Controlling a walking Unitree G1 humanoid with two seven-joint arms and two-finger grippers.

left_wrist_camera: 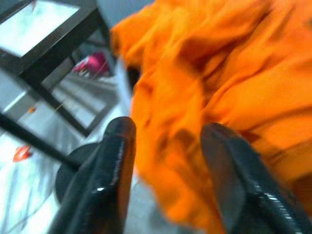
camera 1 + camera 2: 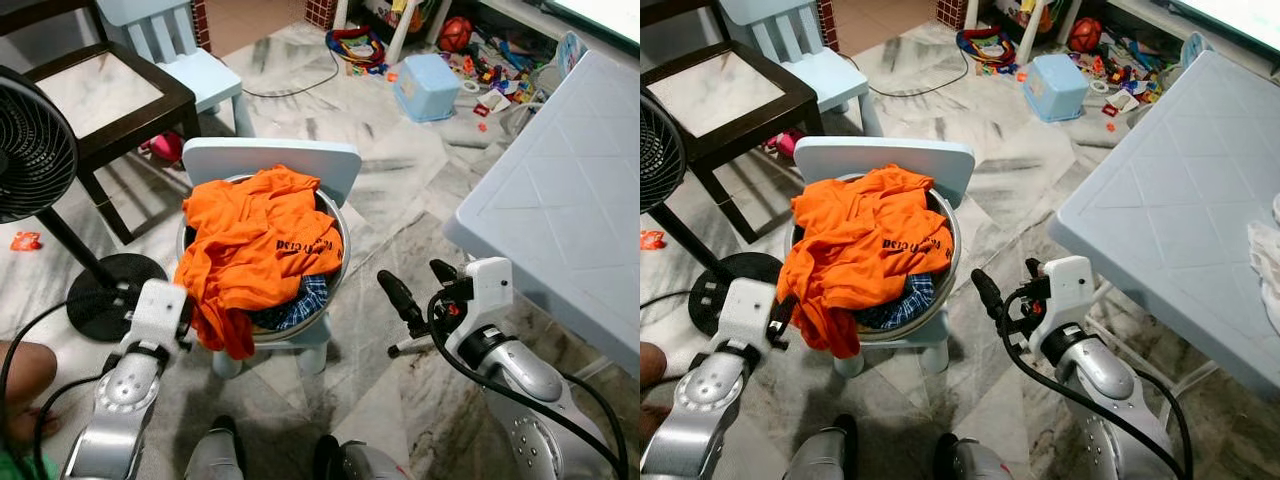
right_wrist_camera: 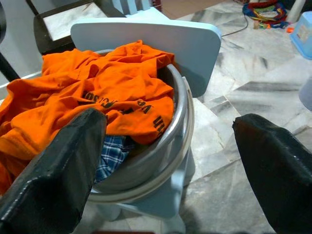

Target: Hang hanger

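An orange shirt (image 2: 255, 240) is heaped over a blue checked cloth (image 2: 305, 295) in a metal basin (image 2: 340, 265). The basin stands on a small pale-blue chair (image 2: 270, 158). My left gripper (image 1: 168, 131) is open at the basin's left side, close to the hanging edge of the orange shirt (image 1: 234, 73), with nothing between its fingers. My right gripper (image 2: 415, 280) is open to the right of the basin, at about rim height and apart from it. The right wrist view faces the basin rim (image 3: 183, 97) and the orange shirt (image 3: 107, 87).
A black fan (image 2: 30, 140) on a round base (image 2: 110, 290) stands at the left, beside a dark wooden chair (image 2: 100, 90). A pale-blue table (image 2: 570, 200) fills the right. Toys (image 2: 470, 60) and a blue box (image 2: 428, 87) litter the far floor. A person's knee (image 2: 25, 375) is at the lower left.
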